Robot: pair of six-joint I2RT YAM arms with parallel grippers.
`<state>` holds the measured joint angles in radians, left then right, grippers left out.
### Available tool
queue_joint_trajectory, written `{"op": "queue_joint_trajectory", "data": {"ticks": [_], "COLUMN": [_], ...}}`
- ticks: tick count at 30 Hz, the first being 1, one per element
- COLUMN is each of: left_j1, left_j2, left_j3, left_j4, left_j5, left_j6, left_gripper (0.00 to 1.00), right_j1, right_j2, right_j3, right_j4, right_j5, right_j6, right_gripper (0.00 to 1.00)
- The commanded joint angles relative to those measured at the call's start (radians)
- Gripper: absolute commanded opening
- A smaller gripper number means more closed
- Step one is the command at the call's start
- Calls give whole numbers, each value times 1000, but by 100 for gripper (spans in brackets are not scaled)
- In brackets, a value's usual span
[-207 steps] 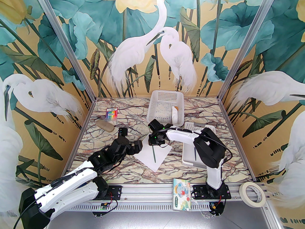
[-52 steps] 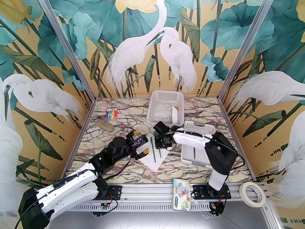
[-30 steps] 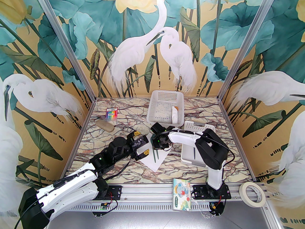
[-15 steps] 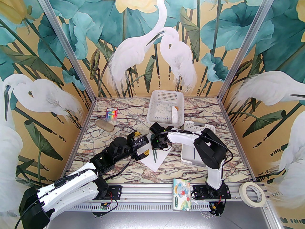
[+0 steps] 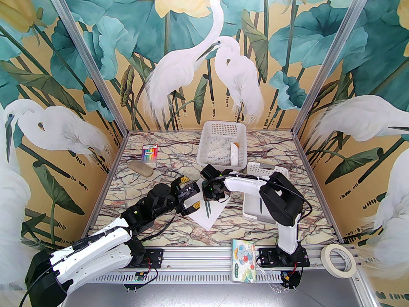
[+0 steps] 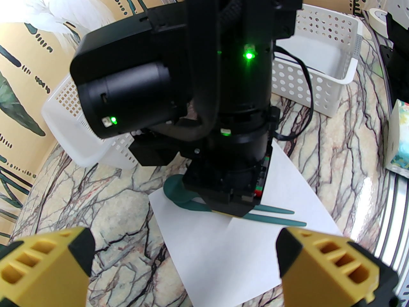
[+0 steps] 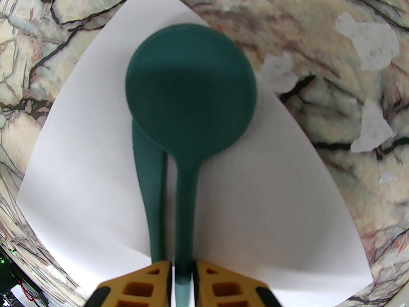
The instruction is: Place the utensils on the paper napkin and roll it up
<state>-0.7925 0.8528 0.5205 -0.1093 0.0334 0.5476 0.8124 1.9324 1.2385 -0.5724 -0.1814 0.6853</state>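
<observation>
Note the spoon [image 7: 191,88] pinched by its handle in the right gripper [image 7: 182,269], bowl pointing away, parallel beside the knife [image 7: 148,187] on the napkin [image 7: 271,219], with the left gripper [image 6: 183,248] spread wide alongside.

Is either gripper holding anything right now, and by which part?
The right gripper grips the spoon by its handle; the left gripper is open, holding nothing.

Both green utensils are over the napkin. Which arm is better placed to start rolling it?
Probably the left. The left hand is wide open astride the napkin at its left edge. The right hand is shut on the handle of the spoon, beside the knife, and must let go first.
</observation>
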Motion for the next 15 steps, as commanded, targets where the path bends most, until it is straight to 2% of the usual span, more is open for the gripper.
{"op": "queue_joint_trajectory", "data": {"ticks": [1,7,15], "left_j1": [-8,-8,-10], "left_j2": [8,6,10], "left_j3": [-1,-3,-2], "left_j4": [-18,-17,-15], "left_j5": [22,27,31], "left_j6": [18,20,20], "left_gripper": [100,99,100], "right_j1": [6,6,5], "right_j2": [-5,-54,-149], "right_j3": [28,18,25], "right_j4": [-16,-35,-105], "right_j5": [-4,6,70], "right_j6": [3,-1,-35], "right_gripper": [22,25,37]}}
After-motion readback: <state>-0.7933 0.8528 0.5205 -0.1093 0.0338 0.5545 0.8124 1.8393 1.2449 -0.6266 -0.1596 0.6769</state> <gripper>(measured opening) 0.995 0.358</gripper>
